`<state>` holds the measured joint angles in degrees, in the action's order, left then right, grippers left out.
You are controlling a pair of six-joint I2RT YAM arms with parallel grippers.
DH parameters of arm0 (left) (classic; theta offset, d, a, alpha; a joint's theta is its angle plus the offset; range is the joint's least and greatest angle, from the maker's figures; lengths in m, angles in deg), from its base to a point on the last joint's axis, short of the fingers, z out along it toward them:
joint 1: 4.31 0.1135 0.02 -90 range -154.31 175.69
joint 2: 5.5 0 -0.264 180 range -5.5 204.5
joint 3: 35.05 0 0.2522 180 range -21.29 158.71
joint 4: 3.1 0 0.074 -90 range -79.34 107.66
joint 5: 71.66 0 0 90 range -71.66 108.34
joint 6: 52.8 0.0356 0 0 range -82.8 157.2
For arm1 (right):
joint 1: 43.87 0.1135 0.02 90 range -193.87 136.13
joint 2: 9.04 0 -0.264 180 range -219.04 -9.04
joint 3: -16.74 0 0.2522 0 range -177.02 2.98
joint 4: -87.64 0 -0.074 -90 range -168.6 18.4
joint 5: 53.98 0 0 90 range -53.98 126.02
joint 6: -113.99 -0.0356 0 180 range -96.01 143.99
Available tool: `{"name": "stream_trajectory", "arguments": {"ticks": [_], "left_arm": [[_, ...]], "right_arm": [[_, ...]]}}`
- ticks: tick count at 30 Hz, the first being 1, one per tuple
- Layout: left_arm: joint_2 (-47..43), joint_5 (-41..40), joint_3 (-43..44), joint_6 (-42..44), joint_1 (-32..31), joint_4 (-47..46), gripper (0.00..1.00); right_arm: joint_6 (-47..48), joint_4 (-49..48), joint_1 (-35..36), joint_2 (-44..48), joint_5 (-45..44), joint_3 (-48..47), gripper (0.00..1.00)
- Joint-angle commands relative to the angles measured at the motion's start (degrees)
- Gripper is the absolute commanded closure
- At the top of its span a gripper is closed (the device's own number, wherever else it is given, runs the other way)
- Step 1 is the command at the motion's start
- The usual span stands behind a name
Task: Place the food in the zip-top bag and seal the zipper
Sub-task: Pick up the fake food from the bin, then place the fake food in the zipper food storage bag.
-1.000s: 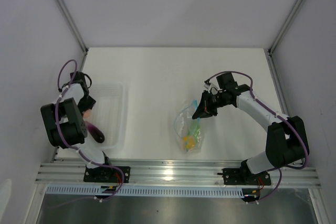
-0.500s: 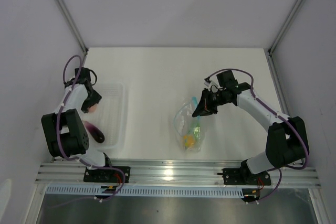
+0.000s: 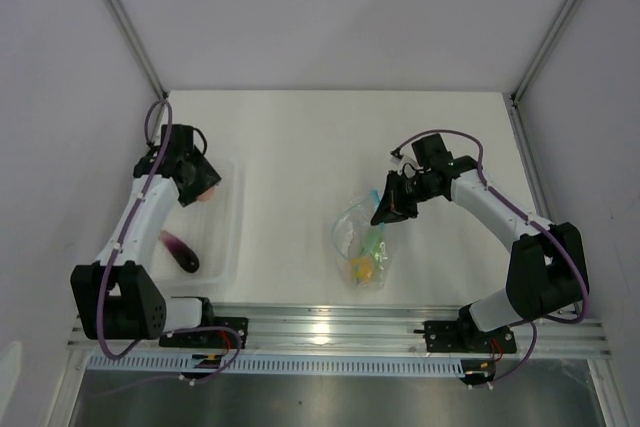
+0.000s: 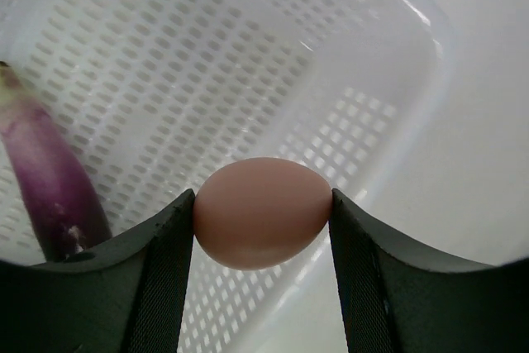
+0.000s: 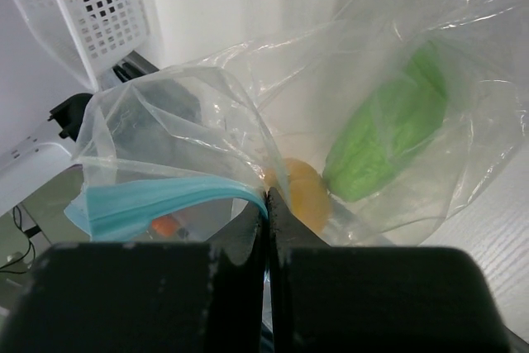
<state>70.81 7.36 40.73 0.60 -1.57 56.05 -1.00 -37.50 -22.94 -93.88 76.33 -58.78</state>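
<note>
My left gripper [image 3: 203,187] is shut on the pink round food piece [image 4: 262,212], holding it above the white basket [image 3: 228,237]; the piece also shows in the top view [image 3: 206,192]. The purple elongated piece [image 3: 180,251] lies in the basket, and it shows in the left wrist view [image 4: 50,179] too. My right gripper [image 3: 385,209] is shut on the light blue zipper strip [image 5: 165,197] of the clear zip-top bag [image 3: 362,242], holding its mouth up. Inside the bag lie the green oblong piece [image 5: 388,126] and the yellow piece [image 5: 299,194].
The white perforated basket [image 4: 207,64] stands at the table's left side. Grey enclosure walls rise on the left, right and far sides. A metal rail [image 3: 330,327] carrying the arm bases runs along the near edge.
My left gripper has lifted the pink round piece out of the basket and moved it up and to the right. The right gripper still holds the bag's mouth, almost unmoved.
</note>
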Motion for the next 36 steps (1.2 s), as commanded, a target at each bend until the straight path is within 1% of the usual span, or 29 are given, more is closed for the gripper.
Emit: {"name": "stream_trajectory", "arguments": {"ticks": [1, 2, 5, 6, 9, 11, 17, 20, 21, 26, 28, 32, 36], "left_arm": [[-6.1, 5.3, 1.3, -2.6, -5.9, 0.3, 1.00], [-7.0, 7.9, 1.2, -2.9, -7.0, -0.2, 0.99], [-10.1, 10.5, 1.7, -4.4, -12.0, -2.2, 1.00], [-10.8, 13.9, 1.8, -4.8, -13.4, -2.9, 0.99], [-12.2, 16.7, 4.0, -6.0, -20.6, -4.7, 0.99], [-12.2, 16.9, 7.4, -6.1, -23.4, -4.0, 0.99], [-13.8, 18.5, 14.1, -7.0, -32.4, -4.4, 0.99], [-13.6, 20.7, 15.6, -7.4, -37.5, -5.9, 0.99], [-13.4, 21.3, 15.7, -7.3, -40.3, -7.1, 1.00], [-10.2, 26.2, 14.3, -8.2, -47.5, -11.1, 1.00], [-8.0, 28.8, 14.0, -8.2, -48.9, -12.9, 1.00], [-3.4, 32.3, 15.0, -7.3, -51.7, -12.8, 1.00], [0.1, 34.8, 15.2, -7.1, -52.4, -12.4, 0.99]], "right_arm": [[1.4, 1.3, 1.0, 2.3, -2.8, -2.6, 1.00], [1.4, 1.3, 1.2, 2.7, -3.5, -2.7, 1.00], [1.5, 1.7, 2.2, 2.8, -5.0, -3.9, 1.00], [1.6, 2.0, 2.9, 2.7, -5.3, -4.9, 1.00], [1.4, 3.2, 3.6, 2.7, -6.5, -7.1, 1.00], [1.1, 3.6, 4.5, 3.0, -7.1, -8.2, 1.00], [-0.4, 4.5, 6.1, 5.4, -9.4, -9.0, 1.00], [-1.6, 4.3, 6.9, 6.4, -9.9, -9.5, 1.00], [-2.1, 4.3, 7.0, 6.6, -10.0, -9.9, 1.00], [-3.3, 4.8, 8.1, 7.2, -10.4, -12.2, 1.00], [-3.7, 4.7, 8.2, 7.6, -10.5, -12.3, 1.00], [-4.4, 5.4, 8.5, 8.5, -10.6, -12.7, 1.00], [-5.2, 5.8, 8.7, 9.9, -10.4, -12.8, 1.00]]}}
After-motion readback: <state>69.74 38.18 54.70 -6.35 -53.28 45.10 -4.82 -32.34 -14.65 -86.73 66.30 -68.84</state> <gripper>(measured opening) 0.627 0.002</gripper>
